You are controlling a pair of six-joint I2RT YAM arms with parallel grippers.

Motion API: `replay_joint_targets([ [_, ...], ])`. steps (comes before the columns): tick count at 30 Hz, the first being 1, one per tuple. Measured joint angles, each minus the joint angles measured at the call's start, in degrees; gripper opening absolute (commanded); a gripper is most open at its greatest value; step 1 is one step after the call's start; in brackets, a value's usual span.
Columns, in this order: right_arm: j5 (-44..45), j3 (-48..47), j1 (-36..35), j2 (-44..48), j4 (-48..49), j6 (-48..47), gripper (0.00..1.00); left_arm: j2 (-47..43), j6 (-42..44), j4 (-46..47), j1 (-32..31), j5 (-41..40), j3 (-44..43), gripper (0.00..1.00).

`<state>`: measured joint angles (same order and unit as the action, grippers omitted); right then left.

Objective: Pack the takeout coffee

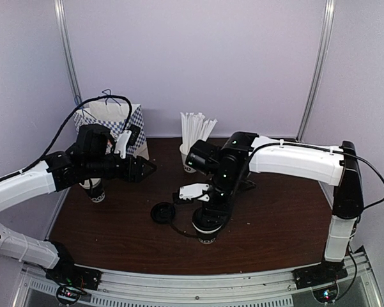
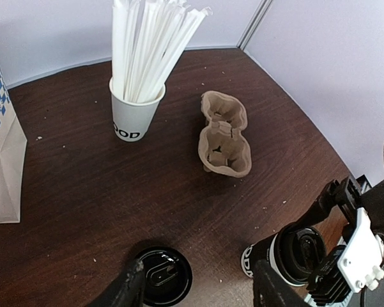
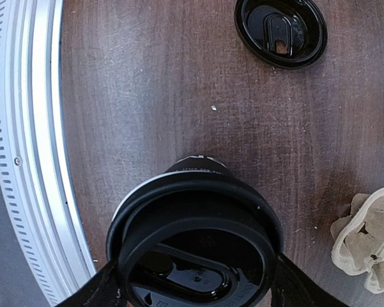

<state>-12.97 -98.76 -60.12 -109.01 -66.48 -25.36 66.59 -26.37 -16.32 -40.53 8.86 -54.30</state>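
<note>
The takeout coffee (image 1: 206,231) stands at the front centre of the table, a black cup (image 3: 195,167) with white lettering. A black lid (image 3: 195,256) sits tilted at its mouth, and a strip of white rim shows on the left. My right gripper (image 3: 195,284) comes straight down over it, opening around the lid with a finger at each side. The same cup (image 2: 262,259) shows at the lower right of the left wrist view. My left gripper (image 2: 201,288) hovers open and empty over the table. A loose black lid (image 2: 160,276) lies below its left finger.
A second black cup (image 1: 96,190) stands under the left arm, its top hidden. The blue-checked paper bag (image 1: 108,120) is at the back left. A white cup of straws (image 2: 135,115) and a pulp cup carrier (image 2: 223,134) stand behind. The metal table rail (image 3: 25,147) is close by.
</note>
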Motion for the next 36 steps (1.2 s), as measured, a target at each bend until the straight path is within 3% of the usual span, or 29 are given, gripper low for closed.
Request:
replay_joint_targets([
  [7,0.8,-0.2,-0.7,-0.3,-0.7,0.0,0.75,-0.4,-0.3,0.0,0.0,0.2,0.9,0.59],
  [18,1.6,-0.4,-1.1,-0.3,-1.2,-0.2,0.89,-0.4,-0.7,0.3,0.1,0.4,1.1,0.59],
  [29,1.7,-2.3,-1.2,-0.2,-1.9,0.1,0.9,0.2,-1.4,0.8,0.1,0.5,1.1,0.58],
  [36,1.9,-3.3,-1.2,0.1,-2.3,0.1,0.89,5.2,-5.7,4.6,0.1,3.8,3.0,0.53],
])
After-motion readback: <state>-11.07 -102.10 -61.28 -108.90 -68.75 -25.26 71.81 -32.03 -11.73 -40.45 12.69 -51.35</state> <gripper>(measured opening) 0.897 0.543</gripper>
